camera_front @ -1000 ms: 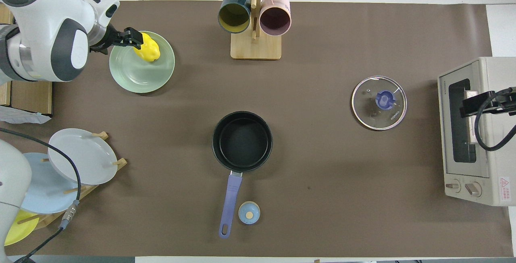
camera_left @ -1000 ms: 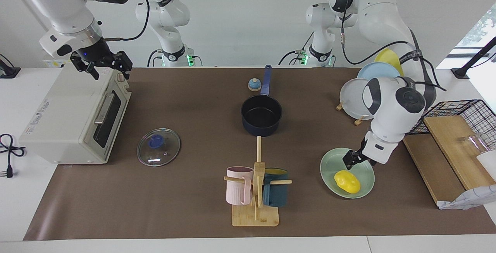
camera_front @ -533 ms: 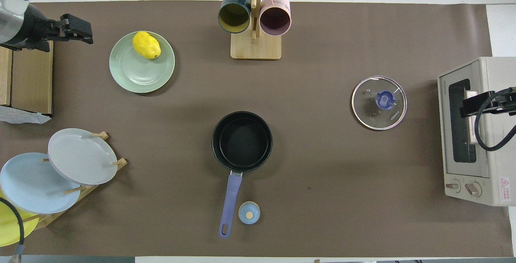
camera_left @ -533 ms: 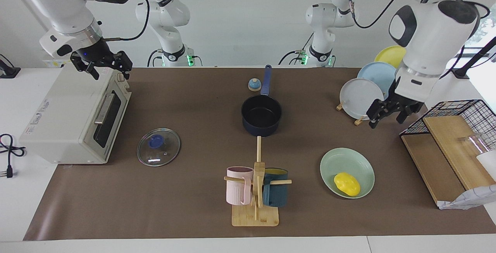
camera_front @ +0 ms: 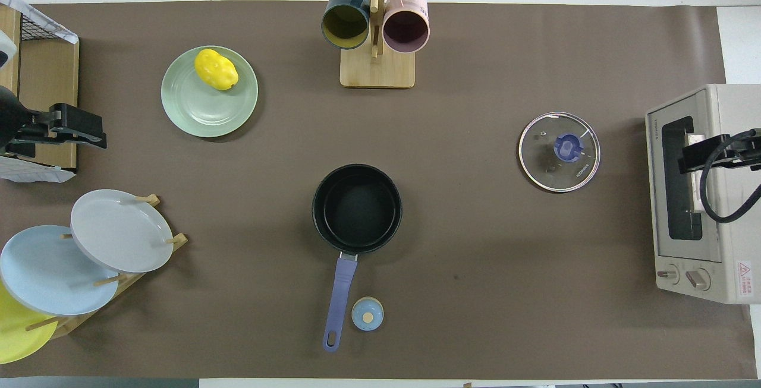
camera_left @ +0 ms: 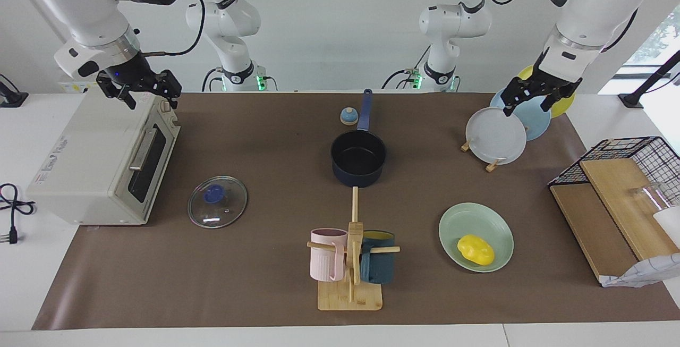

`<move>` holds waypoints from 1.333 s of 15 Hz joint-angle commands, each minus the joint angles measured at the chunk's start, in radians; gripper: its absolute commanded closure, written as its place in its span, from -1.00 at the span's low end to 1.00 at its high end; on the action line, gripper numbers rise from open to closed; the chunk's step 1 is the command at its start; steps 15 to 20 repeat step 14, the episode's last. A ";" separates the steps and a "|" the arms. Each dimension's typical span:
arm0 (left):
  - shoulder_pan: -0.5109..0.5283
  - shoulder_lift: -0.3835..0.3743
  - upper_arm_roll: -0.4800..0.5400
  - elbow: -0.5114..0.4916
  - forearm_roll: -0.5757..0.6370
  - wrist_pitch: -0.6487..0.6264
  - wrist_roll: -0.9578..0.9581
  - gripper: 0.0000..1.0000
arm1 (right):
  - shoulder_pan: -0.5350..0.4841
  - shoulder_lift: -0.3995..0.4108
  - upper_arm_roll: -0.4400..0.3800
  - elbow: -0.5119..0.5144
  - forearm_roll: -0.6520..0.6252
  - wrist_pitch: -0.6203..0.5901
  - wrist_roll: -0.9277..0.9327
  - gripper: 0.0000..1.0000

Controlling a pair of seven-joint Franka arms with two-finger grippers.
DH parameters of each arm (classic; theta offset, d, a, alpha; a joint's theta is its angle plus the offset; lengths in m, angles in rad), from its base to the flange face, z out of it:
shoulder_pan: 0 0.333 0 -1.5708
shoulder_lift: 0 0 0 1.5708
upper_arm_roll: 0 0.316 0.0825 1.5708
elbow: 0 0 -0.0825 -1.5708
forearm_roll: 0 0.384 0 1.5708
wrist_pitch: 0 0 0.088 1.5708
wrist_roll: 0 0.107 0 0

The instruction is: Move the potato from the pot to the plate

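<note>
Potato [camera_left: 476, 249] on plate [camera_left: 467, 220]; pot [camera_left: 358, 157] empty.

Counts: one potato, one pot, one mint plate, three racked plates [camera_left: 496, 135], two mugs [camera_left: 351, 261], one lid [camera_left: 217, 201], one oven [camera_left: 101, 158]. The potato lies by the plate's rim on the side away from the robots; bare mat separates plate from pot (well apart). The left gripper [camera_left: 537, 97] hangs raised over the racked plates, fingers spread, holding nothing. The right gripper [camera_left: 139, 91] hovers over the oven's top, fingers parted and empty; that arm waits.
</note>
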 commanded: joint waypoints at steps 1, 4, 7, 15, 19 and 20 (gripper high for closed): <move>0.002 -0.046 -0.007 -0.060 0.015 0.021 0.038 -1.00 | -0.012 -0.025 0.004 -0.031 0.017 0.015 0.012 -1.00; 0.006 -0.034 -0.007 -0.009 -0.047 -0.013 0.032 -1.00 | -0.012 -0.025 0.004 -0.031 0.017 0.016 0.012 -1.00; 0.008 -0.033 -0.007 -0.012 -0.057 -0.005 0.027 -1.00 | -0.012 -0.025 0.004 -0.031 0.017 0.015 0.012 -1.00; 0.008 -0.038 -0.006 -0.020 -0.054 -0.019 0.036 -1.00 | -0.012 -0.025 0.004 -0.031 0.017 0.016 0.012 -1.00; 0.008 -0.038 -0.006 -0.020 -0.054 -0.019 0.036 -1.00 | -0.012 -0.025 0.004 -0.031 0.017 0.016 0.012 -1.00; 0.008 -0.038 -0.006 -0.020 -0.054 -0.019 0.036 -1.00 | -0.012 -0.025 0.004 -0.031 0.017 0.016 0.012 -1.00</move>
